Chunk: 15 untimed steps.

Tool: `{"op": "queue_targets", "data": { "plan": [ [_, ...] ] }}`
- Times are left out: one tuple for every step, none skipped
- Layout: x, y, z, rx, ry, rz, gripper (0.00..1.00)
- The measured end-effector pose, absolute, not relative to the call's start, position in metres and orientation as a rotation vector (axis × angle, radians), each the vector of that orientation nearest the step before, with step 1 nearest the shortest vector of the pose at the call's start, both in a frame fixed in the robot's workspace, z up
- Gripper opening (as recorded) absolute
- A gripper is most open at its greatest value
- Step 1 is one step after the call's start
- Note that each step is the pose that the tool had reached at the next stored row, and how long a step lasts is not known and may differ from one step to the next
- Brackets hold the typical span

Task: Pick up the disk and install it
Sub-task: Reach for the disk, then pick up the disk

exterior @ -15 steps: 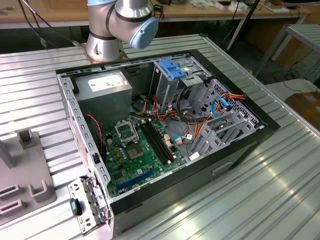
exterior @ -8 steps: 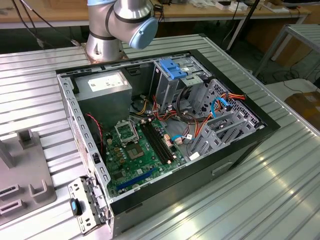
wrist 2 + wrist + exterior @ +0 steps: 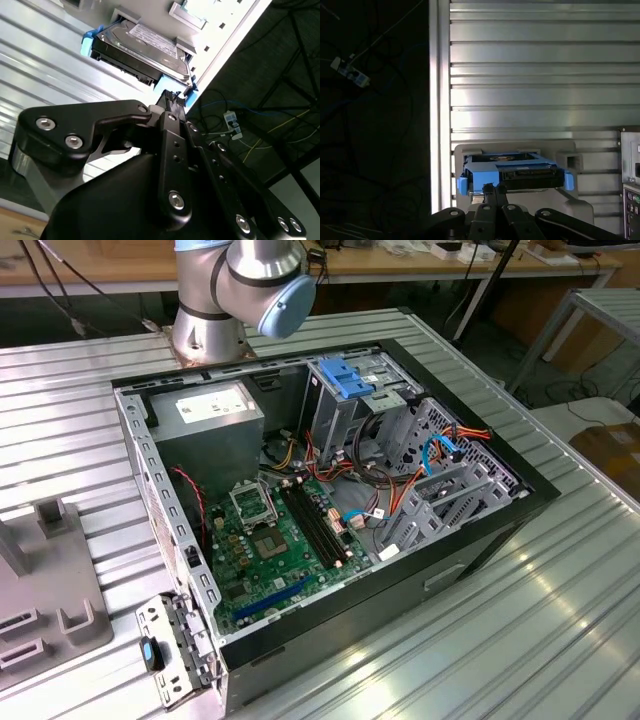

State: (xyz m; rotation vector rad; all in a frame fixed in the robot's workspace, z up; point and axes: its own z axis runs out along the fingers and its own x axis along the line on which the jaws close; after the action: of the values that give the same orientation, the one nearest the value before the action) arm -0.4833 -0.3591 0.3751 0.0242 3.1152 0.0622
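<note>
Gripper [image 3: 490, 189] fingers drawn together, tips right at the near blue edge of the disk [image 3: 520, 172]; can't tell if they actually pinch it. Disk sits straight ahead in a grey holder [image 3: 572, 205] on the ribbed table [image 3: 545, 75]; connector end faces the gripper, long axis running away from it.

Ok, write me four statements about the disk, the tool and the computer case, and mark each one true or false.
1. The disk lies in a grey holder on the ribbed metal table. True.
2. The tool holds the disk in the air above the computer case. False: the disk lies in the holder, with the tool close to its blue-railed end.
3. The computer case lies open, its green motherboard showing. True.
4. The disk is framed in red. False: its rails are blue.
</note>
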Motion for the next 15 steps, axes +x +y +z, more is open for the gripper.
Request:
{"op": "queue_targets", "data": {
  "plan": [
    [-0.4833,-0.3591,0.3751,0.024,3.115,0.062,0.11],
    [-0.4833,-0.3591,0.3749,0.024,3.115,0.062,0.11],
    [-0.4833,-0.3591,0.3727,0.024,3.115,0.062,0.11],
    [-0.4833,-0.3591,0.3697,0.024,3.115,0.062,0.11],
    [-0.4833,-0.3591,0.3683,0.024,3.115,0.062,0.11],
    [-0.4833,-0.3591,0.3683,0.024,3.115,0.062,0.11],
    [-0.4833,-0.3591,0.3682,0.024,3.115,0.062,0.11],
    [-0.4833,-0.3591,0.3678,0.024,3.115,0.062,0.11],
    [-0.4833,-0.3591,0.3675,0.024,3.115,0.062,0.11],
    [-0.4833,-0.3591,0.3674,0.024,3.115,0.062,0.11],
    [-0.4833,-0.3591,0.3673,0.024,3.115,0.062,0.11],
    [-0.4833,-0.3591,0.3673,0.024,3.115,0.062,0.11],
    [-0.4833,-0.3591,0.3673,0.024,3.115,0.062,0.11],
    [-0.4833,-0.3591,0.3672,0.024,3.115,0.062,0.11],
    [-0.4833,-0.3591,0.3671,0.024,3.115,0.062,0.11]
  ]
}}
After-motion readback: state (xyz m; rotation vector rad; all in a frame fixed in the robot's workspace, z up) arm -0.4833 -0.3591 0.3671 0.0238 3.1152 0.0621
